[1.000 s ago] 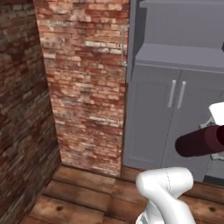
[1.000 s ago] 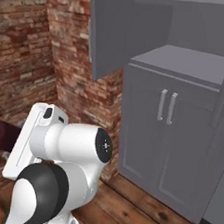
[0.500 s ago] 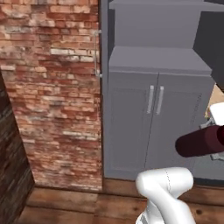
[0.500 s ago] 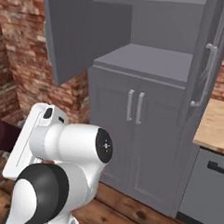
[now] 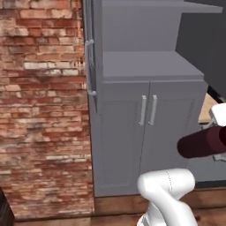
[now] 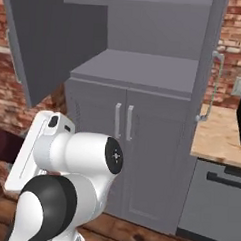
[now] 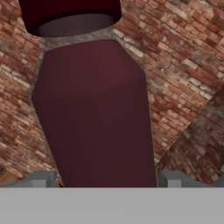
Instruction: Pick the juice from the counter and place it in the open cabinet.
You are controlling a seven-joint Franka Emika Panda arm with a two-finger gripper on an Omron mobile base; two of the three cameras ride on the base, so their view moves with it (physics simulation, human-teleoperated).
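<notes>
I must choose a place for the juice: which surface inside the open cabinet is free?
The grey shelf above the two lower doors is bare from the back wall to its front edge. The juice is held sideways near it.

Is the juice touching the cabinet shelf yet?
Apart. In the left base view the juice hangs in mid-air, well below and right of the open cabinet shelf.

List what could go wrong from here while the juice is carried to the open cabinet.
1. The juice sits between the pincer tips with brick wall behind it; a wide swing could knock it against the wall.
2. In the left base view the juice lies on its side, below the open cabinet shelf; it must be raised and may clip the shelf edge.
3. The open door juts out and could catch the arm.
</notes>
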